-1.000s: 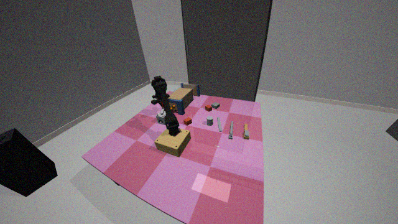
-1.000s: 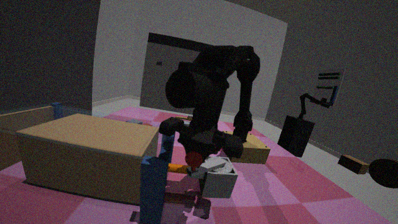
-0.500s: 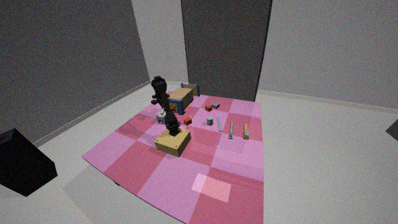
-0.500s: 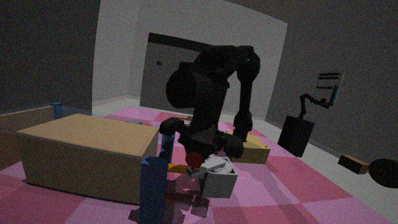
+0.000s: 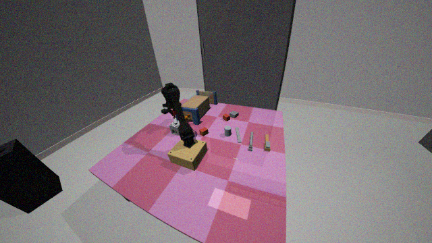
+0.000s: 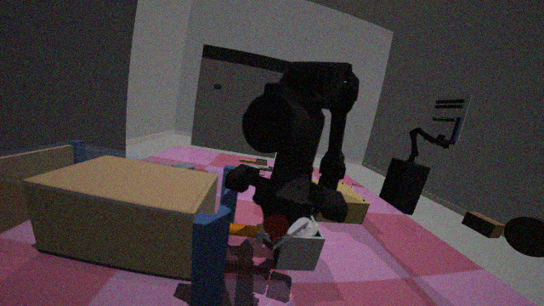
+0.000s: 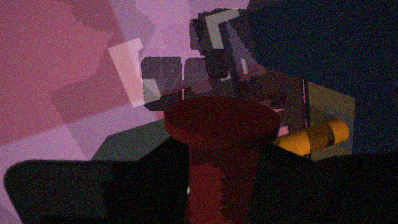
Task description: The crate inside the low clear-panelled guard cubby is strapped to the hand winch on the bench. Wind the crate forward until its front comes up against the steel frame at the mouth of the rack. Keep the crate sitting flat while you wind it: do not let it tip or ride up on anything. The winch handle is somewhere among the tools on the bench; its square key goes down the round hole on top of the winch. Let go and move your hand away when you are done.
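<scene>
Above the winch (image 5: 174,128) (image 6: 300,252), our claw (image 5: 175,114) (image 6: 276,227) (image 7: 208,132) was closed partway on the red knob (image 6: 275,226) (image 7: 222,120); we needed slow, level circles, crate (image 5: 196,102) (image 6: 123,183) flat.

The arm (image 5: 182,125) (image 6: 297,115) is showing matte black, with chunky rounded joints and 1 slim, straight link (image 6: 337,133). Its fingers are looking black too, broad with rounded corners.

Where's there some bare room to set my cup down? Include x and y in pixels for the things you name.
Try the near checkered stretch in front of the yellow base block (image 5: 185,156) (image 6: 354,207). It's crowded around the winch (image 5: 175,128) (image 6: 301,255), beneath the arm (image 5: 183,126) (image 6: 293,140).
</scene>
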{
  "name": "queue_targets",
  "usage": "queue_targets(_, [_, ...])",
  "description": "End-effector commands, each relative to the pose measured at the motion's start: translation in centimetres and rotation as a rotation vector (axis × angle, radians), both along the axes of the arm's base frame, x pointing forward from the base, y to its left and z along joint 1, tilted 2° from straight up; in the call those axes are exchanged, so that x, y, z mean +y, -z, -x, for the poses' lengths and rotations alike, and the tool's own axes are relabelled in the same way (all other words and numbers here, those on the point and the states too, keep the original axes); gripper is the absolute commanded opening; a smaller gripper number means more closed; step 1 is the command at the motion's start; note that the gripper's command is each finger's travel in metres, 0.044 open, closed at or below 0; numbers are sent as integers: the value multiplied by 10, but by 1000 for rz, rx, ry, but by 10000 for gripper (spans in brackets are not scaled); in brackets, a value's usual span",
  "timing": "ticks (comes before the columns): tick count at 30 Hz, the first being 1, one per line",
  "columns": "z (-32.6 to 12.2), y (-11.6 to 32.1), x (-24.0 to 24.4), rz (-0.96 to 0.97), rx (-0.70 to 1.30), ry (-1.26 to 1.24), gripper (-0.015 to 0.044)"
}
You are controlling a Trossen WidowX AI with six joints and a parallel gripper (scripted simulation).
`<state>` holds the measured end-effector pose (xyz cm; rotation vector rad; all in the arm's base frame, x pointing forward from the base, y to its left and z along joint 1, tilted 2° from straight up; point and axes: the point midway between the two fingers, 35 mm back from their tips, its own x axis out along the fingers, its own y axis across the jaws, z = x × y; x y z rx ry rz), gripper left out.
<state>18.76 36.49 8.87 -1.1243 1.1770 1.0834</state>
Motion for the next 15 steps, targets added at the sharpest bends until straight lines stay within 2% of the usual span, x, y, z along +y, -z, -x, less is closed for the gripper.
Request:
queue_targets(1, [22, 1, 9, -8, 40, -29, 0])
queue_targets(15, [38, 2, 13, -9, 41, -29, 0])
